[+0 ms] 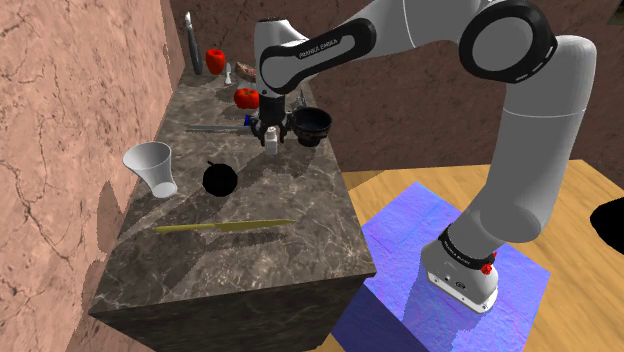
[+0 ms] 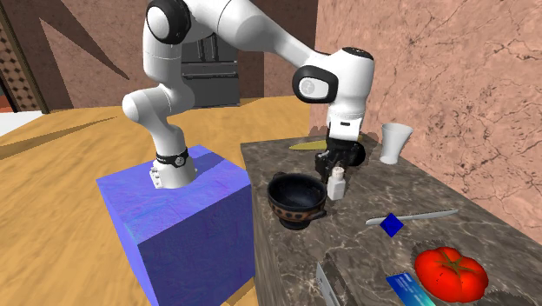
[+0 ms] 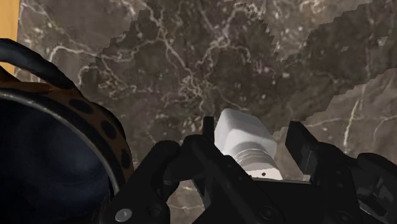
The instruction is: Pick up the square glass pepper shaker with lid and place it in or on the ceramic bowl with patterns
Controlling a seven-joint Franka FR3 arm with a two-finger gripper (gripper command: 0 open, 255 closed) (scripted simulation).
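Directly beneath the all-black gripper (image 2: 338, 163), whose fingers (image 3: 300, 145) stand apart astride it without clasping, the white square lidded pepper shaker (image 2: 336, 184) stands upright on the dark marble counter (image 2: 452, 184), just beside the dark patterned bowl (image 2: 297, 201).

Bright, even render light from the room side. Dark veined marble counter (image 1: 250, 262) carries hard shadows of the white arm (image 1: 420, 35), cast toward the pink stone wall (image 1: 60, 150); white flared cup (image 1: 152, 167) throws a grey shadow there. Wrist view dimmer: jagged, stair-stepped shadow edges, inside of dark patterned bowl (image 3: 95, 122) near black. Pale sheen on blue box stand (image 1: 405, 225).
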